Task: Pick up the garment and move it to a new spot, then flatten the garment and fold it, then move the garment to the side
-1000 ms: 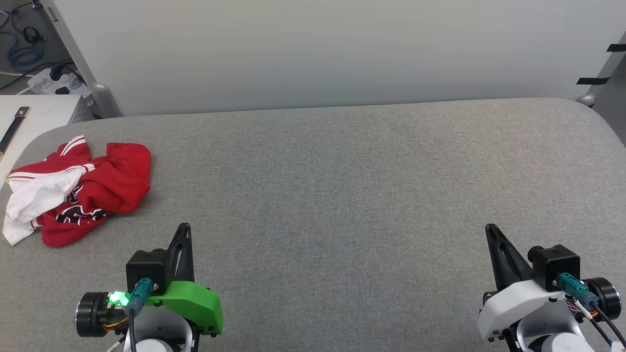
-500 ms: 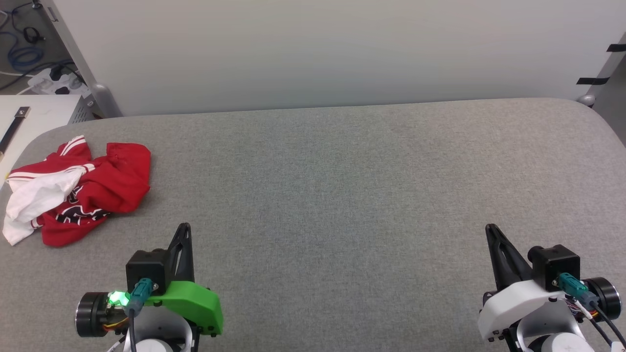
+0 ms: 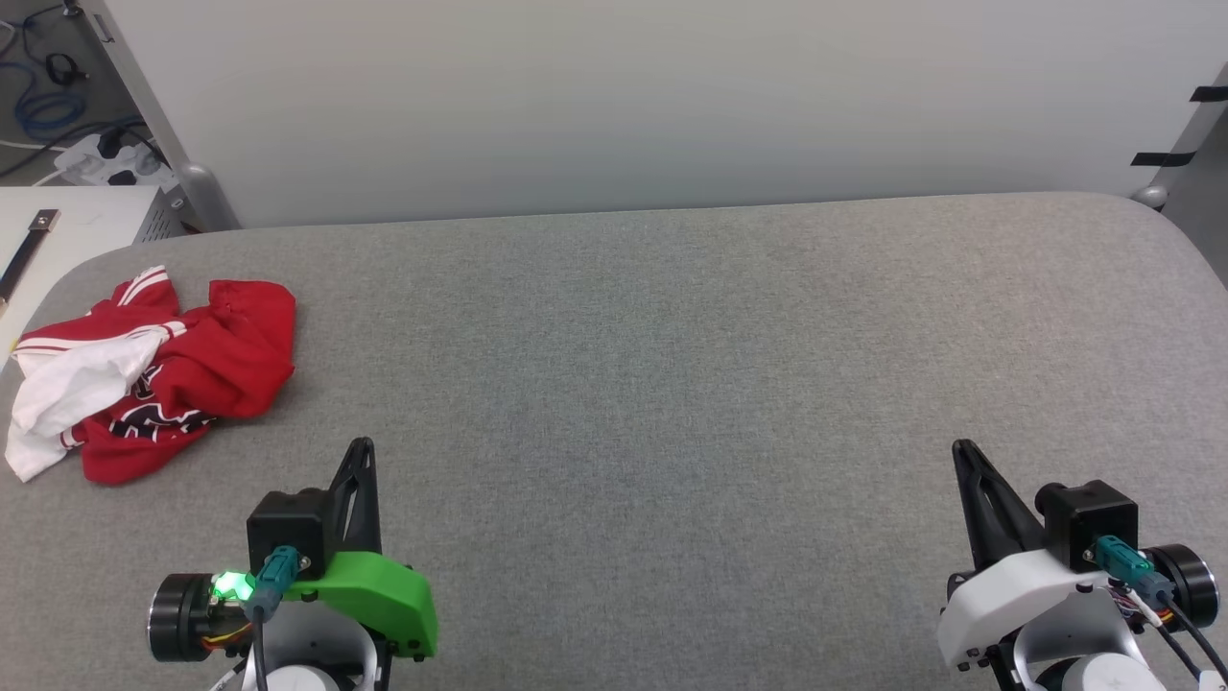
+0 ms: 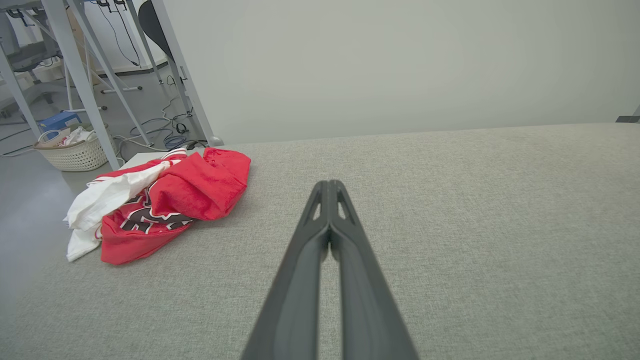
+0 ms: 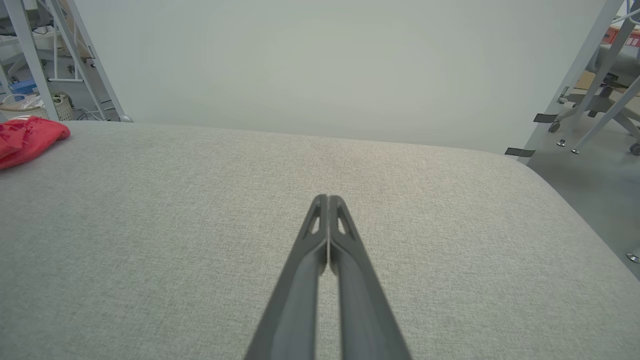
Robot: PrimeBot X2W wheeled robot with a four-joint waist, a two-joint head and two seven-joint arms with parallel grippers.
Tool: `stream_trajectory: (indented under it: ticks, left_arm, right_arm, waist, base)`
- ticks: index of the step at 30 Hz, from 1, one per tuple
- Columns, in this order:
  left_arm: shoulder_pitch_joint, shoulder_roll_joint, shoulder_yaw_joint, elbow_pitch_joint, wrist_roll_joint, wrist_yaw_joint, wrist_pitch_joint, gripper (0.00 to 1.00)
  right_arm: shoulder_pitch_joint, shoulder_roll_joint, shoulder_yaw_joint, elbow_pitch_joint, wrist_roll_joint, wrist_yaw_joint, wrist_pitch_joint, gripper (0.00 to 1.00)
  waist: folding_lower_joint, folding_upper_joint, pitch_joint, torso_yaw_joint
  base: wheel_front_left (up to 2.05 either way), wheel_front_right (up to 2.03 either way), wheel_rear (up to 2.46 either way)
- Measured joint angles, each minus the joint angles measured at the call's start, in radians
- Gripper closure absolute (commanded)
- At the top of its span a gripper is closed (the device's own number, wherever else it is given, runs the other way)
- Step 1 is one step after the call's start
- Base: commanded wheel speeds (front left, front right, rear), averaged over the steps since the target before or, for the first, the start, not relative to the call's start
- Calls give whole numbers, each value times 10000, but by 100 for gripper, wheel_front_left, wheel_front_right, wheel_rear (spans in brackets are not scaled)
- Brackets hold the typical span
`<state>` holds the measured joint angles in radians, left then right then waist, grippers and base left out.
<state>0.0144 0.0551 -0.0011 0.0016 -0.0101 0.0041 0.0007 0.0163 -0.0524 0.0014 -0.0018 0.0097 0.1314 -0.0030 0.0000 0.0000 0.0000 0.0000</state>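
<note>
The garment [image 3: 153, 374] lies crumpled in a loose heap on the counter [image 3: 672, 365], close to the counter's left edge and toward its far side. It is mostly red. A white sleeve is bunched on the part nearest that left edge, striped trim shows along the heap's far side, and a piece of black, white-edged print peeks out between the folds. Nothing touches it.

The left claw [image 3: 360, 449] hangs over the near left part of the counter. Its two dark fingers are pressed together along their length, with nothing between them. In the left wrist view the joined tips point across the counter, and the heap sits off to one side, apart from them.

The right claw [image 3: 962, 449] hangs over the near right part of the counter, well apart from the garment. Its fingers are likewise closed tip to tip and hold nothing.

A pale wall [image 3: 624, 106] rises just behind the counter's far edge. A woven basket [image 4: 75, 152] stands on the floor beyond the counter's left end.
</note>
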Motion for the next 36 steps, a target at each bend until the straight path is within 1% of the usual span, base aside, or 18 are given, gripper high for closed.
stream_trajectory:
  ticks: [10, 11, 12, 13, 20, 36]
  left_arm:
    - [0, 0, 0, 0, 0, 0, 0, 100]
    - [0, 2, 0, 2, 0, 0, 0, 0]
    - [4, 2, -2, 2, -2, 2, 0, 100]
    - [6, 2, -2, 4, -2, 2, 0, 0]
    - [6, 2, -15, 2, -4, 17, -19, 0]
    - [6, 2, -115, -71, -33, 249, -368, 0]
  right_arm:
    - [0, 0, 0, 0, 0, 0, 0, 100]
    - [1, 0, 0, 0, 2, 0, 0, 0]
    - [5, -2, 0, 0, 4, 0, 0, 100]
    - [7, -2, 0, 0, 4, 0, 0, 0]
    - [7, -2, -46, -2, 38, 0, -19, 0]
    - [14, -2, -207, -215, 370, 0, -366, 0]
  waist:
    - [0, 0, 0, 0]
    - [0, 0, 0, 0]
    - [0, 0, 0, 0]
    - [0, 0, 0, 0]
    - [0, 0, 11, -2]
    - [0, 0, 32, 6]
  base:
    - [0, 0, 0]
    - [0, 0, 0]
    - [0, 0, 0]
    - [0, 0, 0]
    - [0, 0, 0]
    - [0, 0, 0]
